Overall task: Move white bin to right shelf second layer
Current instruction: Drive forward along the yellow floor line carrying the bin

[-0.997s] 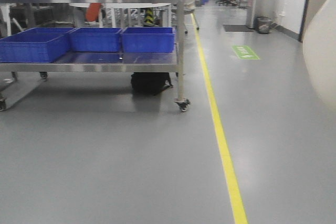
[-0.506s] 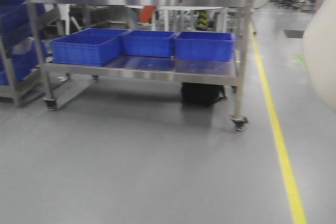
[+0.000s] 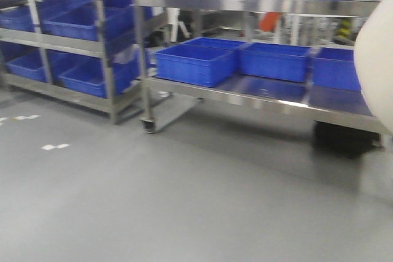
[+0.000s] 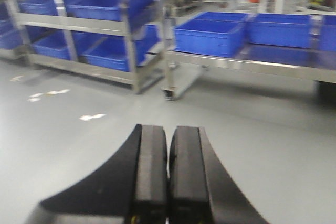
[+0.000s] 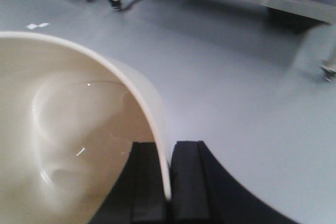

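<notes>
R tool (image 5: 169, 153) pinches white bin (image 5: 68, 129) rim — L tool (image 4: 168, 132) closed, empty; floor marks (image 3: 55, 146), maybe text, too blurred.

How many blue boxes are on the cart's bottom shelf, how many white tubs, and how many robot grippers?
Blue crates on the cart's lower deck: 4
White bin: 1
Left gripper and right gripper: 2
Total: 7

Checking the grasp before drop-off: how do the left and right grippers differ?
The right gripper is shut on the white bin's wall, one finger inside, one outside; the left gripper is shut empty. The right gripper tilts down toward the floor; the left gripper points more level, at the blue crates. Both have black fingers.
</notes>
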`<action>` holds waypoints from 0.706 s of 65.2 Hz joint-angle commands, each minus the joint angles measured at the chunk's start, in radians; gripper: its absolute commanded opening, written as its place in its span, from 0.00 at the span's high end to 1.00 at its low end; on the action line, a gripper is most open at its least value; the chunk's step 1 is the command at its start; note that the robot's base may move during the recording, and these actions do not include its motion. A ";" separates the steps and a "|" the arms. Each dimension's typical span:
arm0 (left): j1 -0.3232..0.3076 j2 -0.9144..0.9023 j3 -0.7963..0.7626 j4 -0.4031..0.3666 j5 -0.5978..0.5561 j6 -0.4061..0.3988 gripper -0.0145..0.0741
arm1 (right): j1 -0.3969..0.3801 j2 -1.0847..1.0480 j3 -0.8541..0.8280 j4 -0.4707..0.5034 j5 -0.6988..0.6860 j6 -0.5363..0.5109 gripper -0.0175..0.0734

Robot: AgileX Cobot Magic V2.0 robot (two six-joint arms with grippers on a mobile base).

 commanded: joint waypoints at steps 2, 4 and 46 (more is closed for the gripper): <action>-0.006 -0.016 0.037 0.000 -0.085 -0.005 0.74 | -0.004 0.002 -0.031 0.008 -0.094 -0.003 0.76; -0.006 -0.016 0.037 0.000 -0.085 -0.005 0.74 | -0.004 0.002 -0.031 0.008 -0.094 -0.003 0.76; -0.006 -0.016 0.037 0.000 -0.085 -0.005 0.74 | -0.004 0.002 -0.031 0.008 -0.094 -0.003 0.76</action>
